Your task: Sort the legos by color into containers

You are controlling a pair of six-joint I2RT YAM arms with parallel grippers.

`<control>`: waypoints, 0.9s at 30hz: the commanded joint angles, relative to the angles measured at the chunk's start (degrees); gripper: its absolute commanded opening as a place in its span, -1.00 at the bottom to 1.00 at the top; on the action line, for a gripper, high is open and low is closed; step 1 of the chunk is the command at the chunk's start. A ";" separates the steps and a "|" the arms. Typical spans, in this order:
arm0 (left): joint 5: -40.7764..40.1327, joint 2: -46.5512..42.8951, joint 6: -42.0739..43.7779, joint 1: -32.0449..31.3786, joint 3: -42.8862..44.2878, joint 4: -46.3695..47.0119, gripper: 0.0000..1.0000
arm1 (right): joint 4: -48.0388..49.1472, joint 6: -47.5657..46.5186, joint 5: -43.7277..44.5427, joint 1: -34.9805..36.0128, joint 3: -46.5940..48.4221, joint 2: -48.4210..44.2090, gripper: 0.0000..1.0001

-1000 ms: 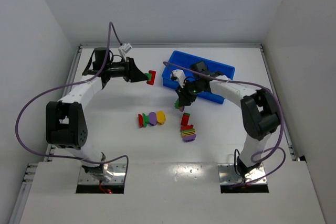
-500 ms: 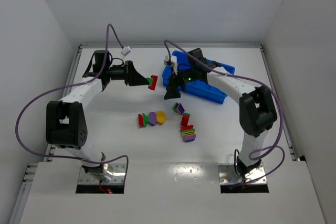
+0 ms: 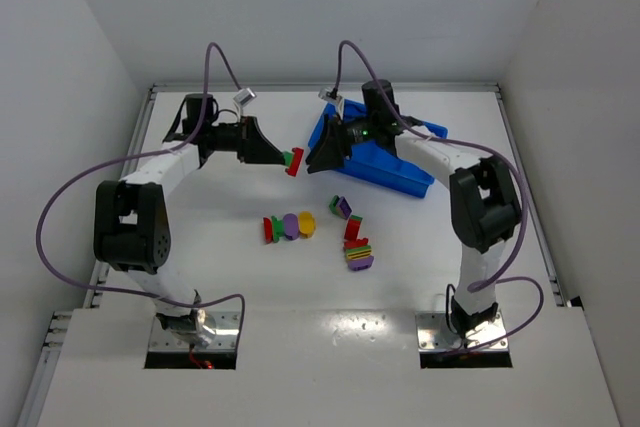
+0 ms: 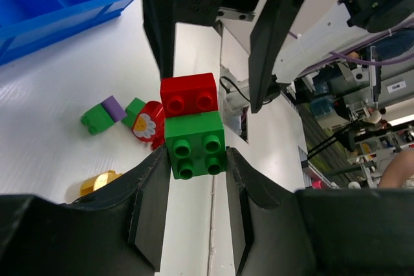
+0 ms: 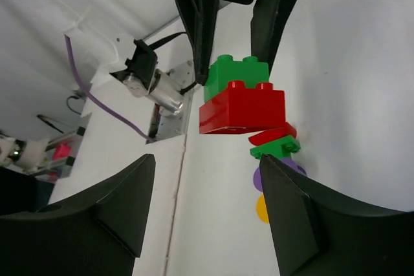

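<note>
Red-and-green brick pair (image 4: pixel 194 124): raised off the table, its green brick pinched in my left claw (image 3: pixel 287 158). My right claw (image 3: pixel 316 157), jaws apart and empty, faces the pair from just beside. Behind it sits the blue bin (image 3: pixel 412 181). Loose legos (image 3: pixel 289 226) lie on the white table (image 3: pixel 220 247).

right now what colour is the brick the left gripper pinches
Green brick, best in left wrist view.

Legible lettering, brands, numerals: none.
Only printed mark: a white daisy figure on a red rounded lego (image 4: pixel 147 127), just left of the red-and-green lego stack (image 4: pixel 193 127).
White tag (image 3: pixel 243 97) below the purple cable (image 3: pixel 214 59), beyond that stack: too small to read.
</note>
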 commanded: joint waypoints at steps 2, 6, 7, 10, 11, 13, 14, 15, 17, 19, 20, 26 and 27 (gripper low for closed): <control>3.85 -0.14 1.16 -1.12 2.98 1.02 -0.83 | 8.32 8.46 -5.52 0.20 1.76 3.03 0.32; 3.33 -0.14 1.69 -1.13 3.50 0.50 -0.83 | 12.29 11.91 -6.05 0.73 1.76 3.56 0.32; 3.33 -0.14 1.69 -1.65 3.50 0.50 -0.83 | 12.29 11.91 -6.05 0.73 1.76 3.56 0.32; 3.33 -0.14 1.69 -2.26 3.50 0.50 -0.83 | 12.29 12.43 -5.52 0.73 3.08 4.09 0.32; 3.33 -0.14 1.69 -2.27 3.50 0.50 -0.83 | 12.81 12.96 -5.52 0.73 3.60 4.61 0.32; 3.33 -0.14 2.22 -2.97 3.50 0.50 -0.83 | 13.51 12.97 -4.99 0.73 3.61 5.14 0.32; 3.33 -0.14 2.22 -2.97 3.50 0.50 -0.83 | 13.52 13.57 -4.99 0.73 4.22 5.14 0.32; 2.81 0.38 2.22 -3.50 3.50 0.50 -0.83 | 14.39 14.10 -4.99 0.73 4.22 5.14 0.32; 2.80 0.39 2.22 -3.50 3.50 -0.03 -0.83 | 15.09 14.63 -4.99 1.25 4.22 5.67 0.32; 2.80 0.39 2.22 -3.50 3.50 -0.03 -0.83 | 15.10 14.64 -4.99 1.26 4.75 5.67 0.29; 2.80 0.39 2.22 -3.50 3.50 -0.03 -0.83 | 15.10 14.64 -4.99 1.26 4.75 5.67 0.24; 2.27 0.92 2.74 -3.50 4.03 -0.03 -0.83 | 15.10 14.64 -4.99 1.26 4.14 5.67 -0.34; 1.58 0.92 2.74 -3.50 4.64 -0.03 -0.83 | 15.10 14.64 -4.99 1.26 3.53 5.67 -0.42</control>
